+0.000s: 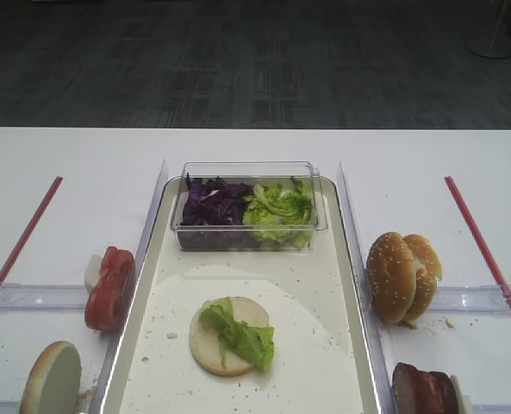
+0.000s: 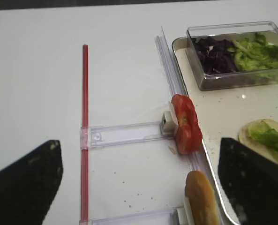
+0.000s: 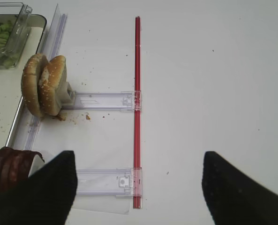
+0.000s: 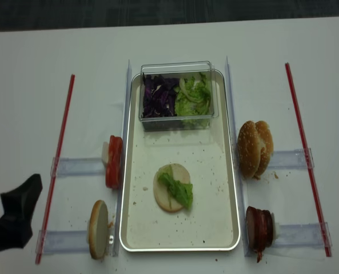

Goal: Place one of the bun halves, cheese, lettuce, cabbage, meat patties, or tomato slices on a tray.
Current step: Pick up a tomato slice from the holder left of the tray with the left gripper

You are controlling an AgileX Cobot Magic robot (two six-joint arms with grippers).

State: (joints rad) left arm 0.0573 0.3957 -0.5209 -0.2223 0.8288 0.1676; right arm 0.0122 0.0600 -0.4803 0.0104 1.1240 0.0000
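On the tray [image 1: 315, 285] lies a bun half [image 1: 210, 345] cut face up, with a lettuce leaf [image 1: 245, 338] on it. Cabbage [image 1: 210, 205] and more lettuce [image 1: 281, 209] fill a clear box at the tray's far end. Tomato slices [image 1: 109, 287] and another bun half [image 1: 52, 379] stand on edge left of the tray. More bun halves [image 1: 401, 276] and meat patties [image 1: 423, 390] stand to its right. No cheese is in view. My left gripper [image 2: 141, 183] hovers open and empty near the tomato slices [image 2: 185, 123]. My right gripper [image 3: 139, 183] is open and empty, right of the meat patties [image 3: 10, 171].
Clear plastic rails [image 1: 31, 296] hold the standing food on both sides of the tray. Red strips [image 1: 22, 241] [image 1: 488, 254] run along the white table outside the rails. The left arm [image 4: 15, 220] shows at the lower left edge of the realsense view.
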